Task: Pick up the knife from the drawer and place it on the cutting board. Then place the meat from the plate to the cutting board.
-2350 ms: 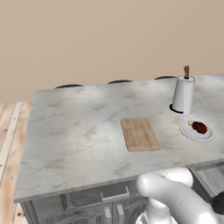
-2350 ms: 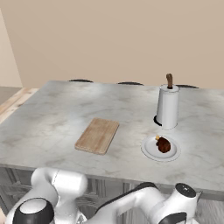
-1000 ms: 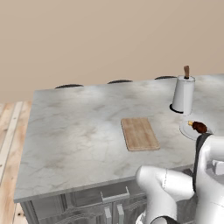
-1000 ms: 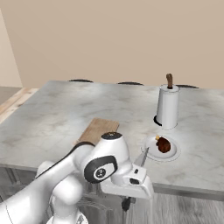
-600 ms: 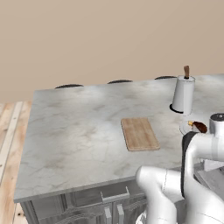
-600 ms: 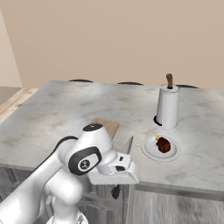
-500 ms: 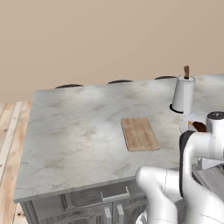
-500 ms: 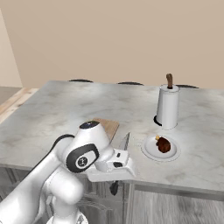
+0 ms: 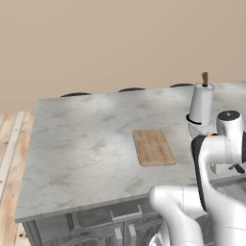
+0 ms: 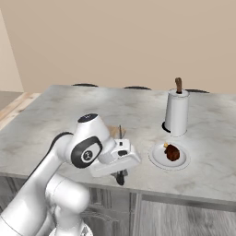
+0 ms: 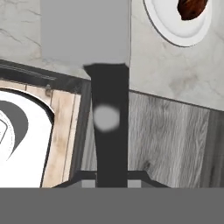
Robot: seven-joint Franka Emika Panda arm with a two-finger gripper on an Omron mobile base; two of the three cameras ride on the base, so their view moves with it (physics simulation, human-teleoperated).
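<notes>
My gripper (image 11: 111, 177) is shut on the knife's black handle (image 11: 109, 127); the grey blade (image 11: 85, 30) reaches out over the marble counter edge. In the right base view the gripper (image 10: 120, 171) hangs at the counter's front edge, with the knife (image 10: 120, 133) pointing up. The cutting board (image 9: 153, 146) lies flat mid-counter; the arm hides most of it in the right base view. To the right of the knife, the white plate (image 10: 159, 161) carries the dark meat (image 10: 172, 152), also at the hand view's top right (image 11: 192, 6). Below the hand, the drawer (image 11: 64, 127) stands open, light wood inside.
A tall white paper-towel roll (image 10: 176, 113) with a brown top stands behind the plate, and it is also in the left base view (image 9: 202, 102). Grey cabinet fronts (image 9: 126, 214) run under the counter. Wood floor (image 9: 9, 158) lies to the left.
The arm has come up from below the counter with the knife in its grip. Over the last second the hand has risen to the counter's front edge and shifted toward the board.
</notes>
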